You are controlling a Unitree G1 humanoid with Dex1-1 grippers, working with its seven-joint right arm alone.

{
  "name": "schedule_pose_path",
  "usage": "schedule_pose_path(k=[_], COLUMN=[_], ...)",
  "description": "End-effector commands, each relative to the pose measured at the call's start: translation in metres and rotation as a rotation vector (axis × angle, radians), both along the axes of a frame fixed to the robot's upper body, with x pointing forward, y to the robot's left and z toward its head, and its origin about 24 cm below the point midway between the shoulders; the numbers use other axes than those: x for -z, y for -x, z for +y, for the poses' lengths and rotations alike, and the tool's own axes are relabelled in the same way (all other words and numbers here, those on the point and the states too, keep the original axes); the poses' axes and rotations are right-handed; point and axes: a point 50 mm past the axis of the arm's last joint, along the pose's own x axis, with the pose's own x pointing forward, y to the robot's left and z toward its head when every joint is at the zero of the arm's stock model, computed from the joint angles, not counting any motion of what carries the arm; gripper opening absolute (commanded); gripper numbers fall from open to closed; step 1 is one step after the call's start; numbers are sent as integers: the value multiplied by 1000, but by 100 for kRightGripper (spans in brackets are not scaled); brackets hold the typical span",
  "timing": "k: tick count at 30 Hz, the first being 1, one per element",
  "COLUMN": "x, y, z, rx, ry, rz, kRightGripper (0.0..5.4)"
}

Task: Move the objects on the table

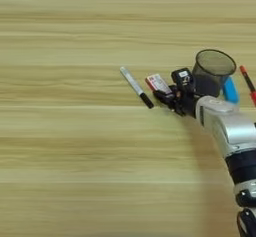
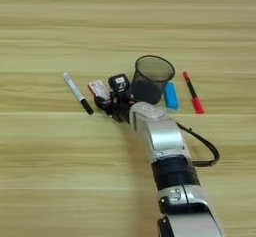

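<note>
**Tool at the red-and-white box**

L to R, toward surface's [image 1: 75, 171] right edge: white marker [image 1: 136, 86], red-and-white box [image 1: 158, 83], tool [image 2: 106, 102] touching it, grip state unclear; mesh cup [image 2: 151, 78], blue block [image 2: 171, 95]. Advice: go slow, avoid bumping cup.

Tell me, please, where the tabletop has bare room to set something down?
The light wood-grain table lies bare left of the white marker with black cap, and along the near and far sides. It is crowded around the black wire-mesh pen cup: red-and-white box, right gripper, blue block, red marker.
</note>
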Motion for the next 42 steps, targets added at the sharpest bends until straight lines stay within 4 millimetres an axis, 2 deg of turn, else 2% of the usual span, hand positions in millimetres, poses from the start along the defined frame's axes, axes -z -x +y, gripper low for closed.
schedule_pose_path(k=[1, 9, 14, 21, 24, 32, 42], x=[-49, -82, -102, -123, -128, -131, -123], y=[-10, 1, 7, 14, 16, 19, 17], z=[0, -7, -19, -58, -69, -119, -159], rx=[-7, 9, 42, 184, 224, 419, 574], ry=[-6, -9, -5, 11, 16, 41, 85], rz=[-199, -317, -386, -455, -470, -468, -430], kRightGripper=[211, 210, 210, 210, 210, 210, 210])
